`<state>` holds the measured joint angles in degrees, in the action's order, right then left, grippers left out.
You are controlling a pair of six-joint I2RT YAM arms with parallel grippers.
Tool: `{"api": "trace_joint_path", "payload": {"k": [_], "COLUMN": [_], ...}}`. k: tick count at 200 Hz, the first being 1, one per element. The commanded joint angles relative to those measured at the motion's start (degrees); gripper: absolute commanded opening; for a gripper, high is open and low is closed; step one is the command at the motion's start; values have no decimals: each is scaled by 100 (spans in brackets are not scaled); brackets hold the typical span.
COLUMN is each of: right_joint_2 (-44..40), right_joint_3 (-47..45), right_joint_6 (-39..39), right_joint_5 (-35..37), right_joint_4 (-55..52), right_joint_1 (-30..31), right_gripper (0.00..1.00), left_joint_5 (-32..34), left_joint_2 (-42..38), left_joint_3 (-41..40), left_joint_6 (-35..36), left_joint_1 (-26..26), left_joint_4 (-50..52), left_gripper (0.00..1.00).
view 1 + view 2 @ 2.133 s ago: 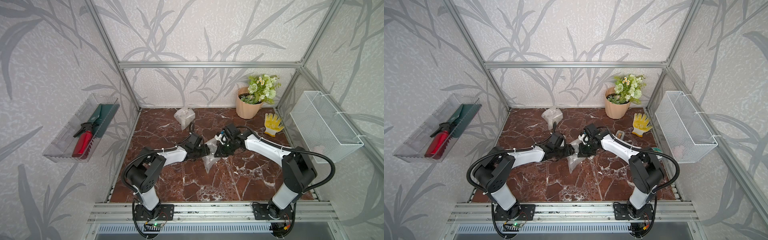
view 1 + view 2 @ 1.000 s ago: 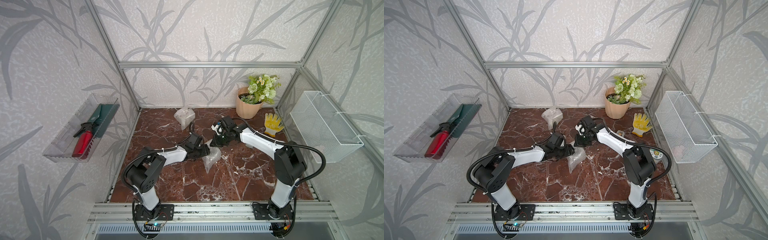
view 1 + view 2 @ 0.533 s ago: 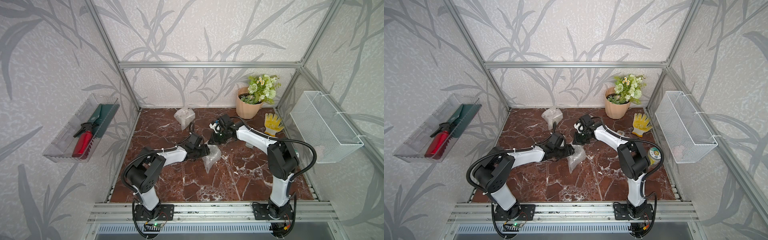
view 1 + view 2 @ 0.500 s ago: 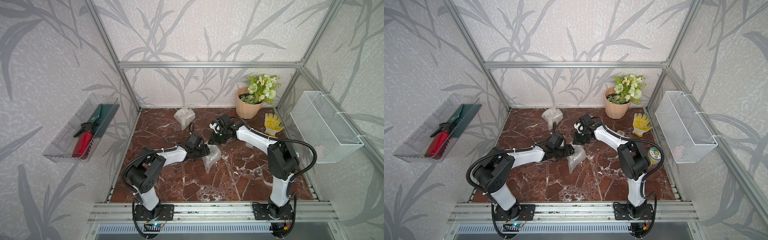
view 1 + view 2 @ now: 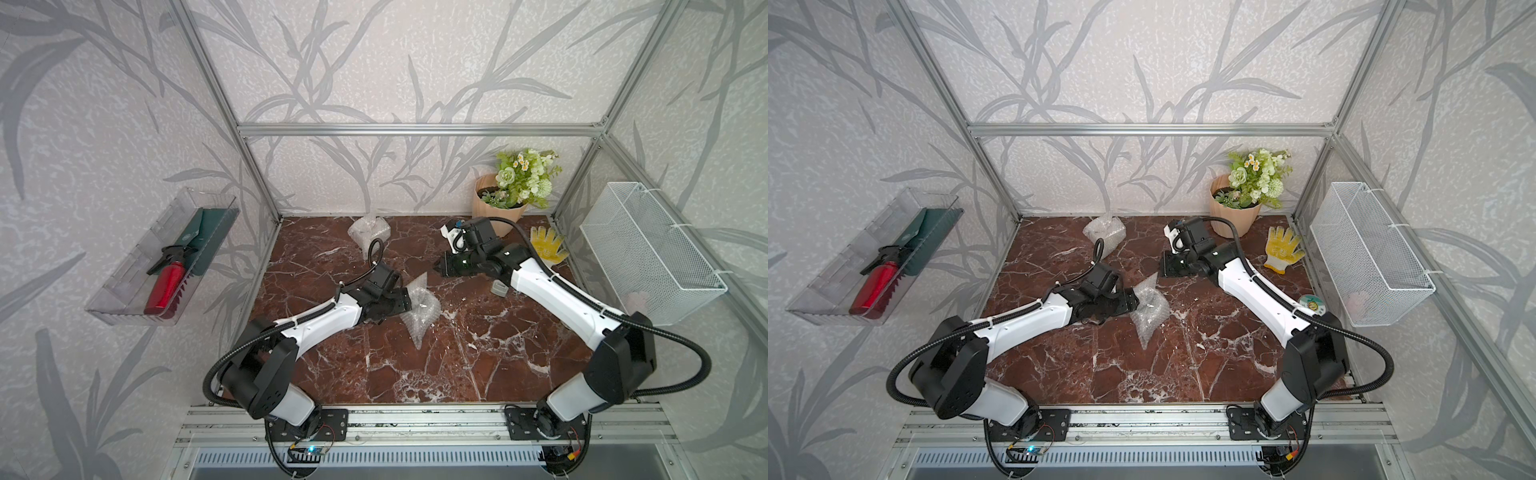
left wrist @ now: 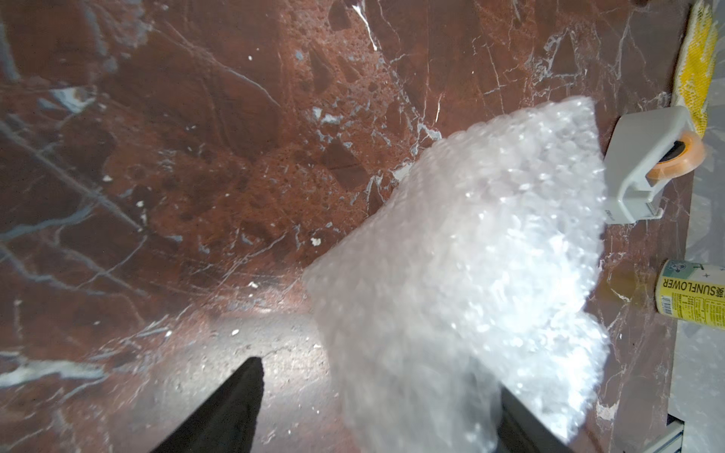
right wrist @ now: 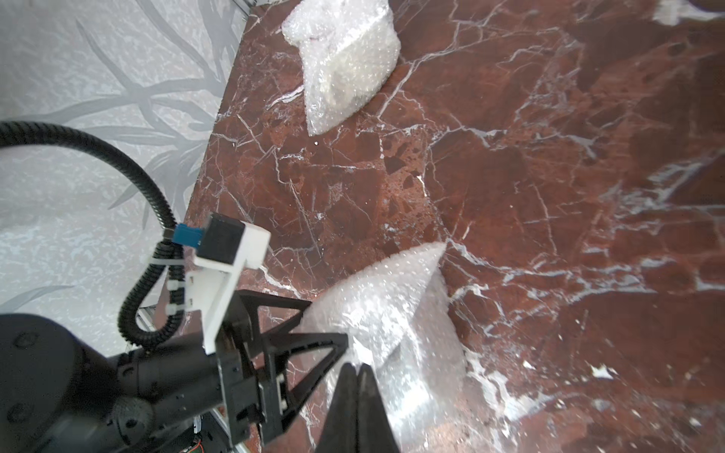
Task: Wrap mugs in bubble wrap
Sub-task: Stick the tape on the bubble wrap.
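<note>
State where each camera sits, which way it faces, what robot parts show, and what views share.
Top views: high in front, looking down on the marble floor; left arm and right arm show whole.
Left wrist: on left arm, looking past open left gripper over the middle bundle towards the tape dispenser.
Right wrist: on right arm, facing left gripper and far bundle; shut right gripper shows.
Shared: all show middle bundle.

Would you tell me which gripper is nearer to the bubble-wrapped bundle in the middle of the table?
Left. The left gripper sits right beside the wrapped bundle, jaws open; the right gripper is apart from it, farther back toward the flowerpot.
</note>
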<state>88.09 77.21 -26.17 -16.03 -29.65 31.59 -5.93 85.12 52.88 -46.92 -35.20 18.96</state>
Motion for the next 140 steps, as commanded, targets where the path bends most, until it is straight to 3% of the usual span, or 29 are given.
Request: {"api": "trace_joint_path", "payload": {"k": [1, 27, 83, 120, 140], "right_joint_2": [-497, -1258, -1673, -1330, -1380], "right_joint_3": [-599, -1575, -2197, -2186, -2230], "right_joint_6": [39, -51, 85, 22, -42], "right_joint_5": [792, 1262, 503, -492, -126], "right_joint_4": [-101, 415, 956, 1369, 1172], "right_joint_1": [-35, -259, -576, -481, -476], "right_gripper": [11, 19, 21, 22, 22], "left_joint_5": [336, 575, 85, 858, 1676], "left_joint_2": [-456, -1089, -1748, -2503, -2762], "left_joint_3": [-64, -453, -779, -1156, -1154], "left_joint_6": [75, 245, 710, 660, 719], "left_joint_1": [-14, -7, -14, 141, 244], "left_joint_4": [608, 617, 341, 260, 489], "left_gripper": [81, 82, 81, 84, 96]}}
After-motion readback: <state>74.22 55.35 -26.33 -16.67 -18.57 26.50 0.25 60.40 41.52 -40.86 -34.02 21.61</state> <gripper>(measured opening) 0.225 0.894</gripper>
